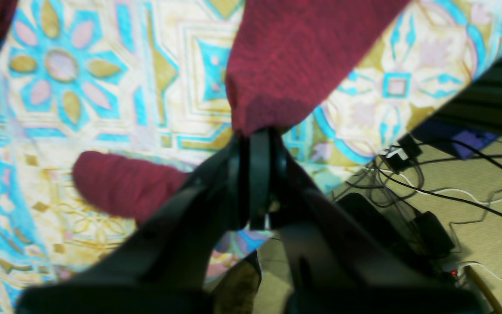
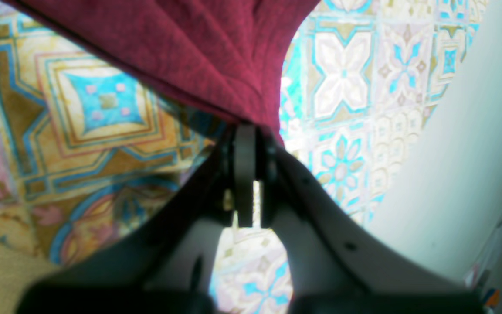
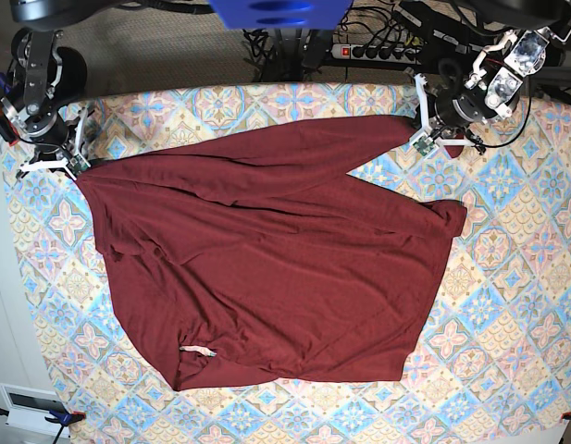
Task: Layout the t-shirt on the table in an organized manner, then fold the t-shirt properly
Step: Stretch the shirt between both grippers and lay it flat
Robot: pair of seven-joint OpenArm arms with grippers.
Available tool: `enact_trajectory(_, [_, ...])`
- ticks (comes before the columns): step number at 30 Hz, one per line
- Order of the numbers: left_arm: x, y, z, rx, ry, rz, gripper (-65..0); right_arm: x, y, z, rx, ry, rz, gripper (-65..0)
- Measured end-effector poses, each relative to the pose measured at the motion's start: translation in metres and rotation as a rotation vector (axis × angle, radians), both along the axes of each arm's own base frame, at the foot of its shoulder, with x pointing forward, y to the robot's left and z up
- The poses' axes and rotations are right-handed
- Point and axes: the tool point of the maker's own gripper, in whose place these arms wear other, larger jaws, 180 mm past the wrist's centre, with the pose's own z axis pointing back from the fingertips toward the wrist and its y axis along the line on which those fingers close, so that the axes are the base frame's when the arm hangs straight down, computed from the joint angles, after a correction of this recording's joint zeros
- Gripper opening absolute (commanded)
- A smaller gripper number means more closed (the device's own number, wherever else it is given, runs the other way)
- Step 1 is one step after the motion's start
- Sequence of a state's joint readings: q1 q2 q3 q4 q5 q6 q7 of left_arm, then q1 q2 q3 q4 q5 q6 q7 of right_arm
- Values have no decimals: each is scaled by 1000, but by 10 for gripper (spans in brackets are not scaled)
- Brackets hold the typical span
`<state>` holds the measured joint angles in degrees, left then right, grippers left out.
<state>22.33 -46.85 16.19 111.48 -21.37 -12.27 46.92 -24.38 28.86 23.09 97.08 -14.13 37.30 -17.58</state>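
Table [image 3: 507, 277]; t-shirt [image 3: 266, 268] corners hidden

In the base view the two arms reach in from the far edge, one at eleven o'clock, the other at one o'clock. The right gripper [image 3: 79, 165] sits at the ten o'clock corner, its jaws pinched tight together on a fold of the t-shirt [image 3: 266, 259]. The left gripper [image 3: 416, 141] sits toward two o'clock, its wrist angled inward, jaws likewise clamped on a corner of that cloth. Both wrist views show narrow black fingers [image 1: 257, 148] pressed closed at twelve o'clock.
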Motion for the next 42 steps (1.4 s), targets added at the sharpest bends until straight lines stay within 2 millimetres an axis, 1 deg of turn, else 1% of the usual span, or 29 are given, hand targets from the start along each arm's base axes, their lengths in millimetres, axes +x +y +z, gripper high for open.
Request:
enact_trajectory(3, [0, 2, 0, 8, 2, -4, -650, -6, -10, 2, -7, 1, -26, -650])
enact_trajectory(6, [-1, 8, 1, 26, 5, -18, -650, -8, -11, 1, -16, 8, -28, -650])
enact_trajectory(9, [1, 9, 2, 27, 1, -15, -650, -9, -12, 1, -23, 11, -26, -650])
enact_trajectory(11, [1, 10, 2, 31, 1, -17, -650, -11, -18, 0, -79, 26, -15, -650])
enact_trajectory(14, [2, 18, 4, 53, -2, -27, -650, -14, -31, 0, -150, 45, -19, -650])
enact_trajectory(18, [2, 17, 4, 51, -2, -27, -650, -15, -34, 0, -162, 50, -22, -650])
enact_trajectory(21, [2, 17, 4, 47, 1, -26, -650, -20, -40, -2, -186, 79, -46, -650])
enact_trajectory(33, [-1, 16, 2, 47, 9, -31, -648, -19, -40, -2, -184, 77, -46, -650])
enact_trajectory(37, [-18, 23, -7, 107, 98, -27, -648, -19, -39, -2, -182, 77, -45, -650])
enact_trajectory(42, [-15, 15, -8, 78, 90, 8, -648, -19, -39, -3, -184, 79, -45, -650])
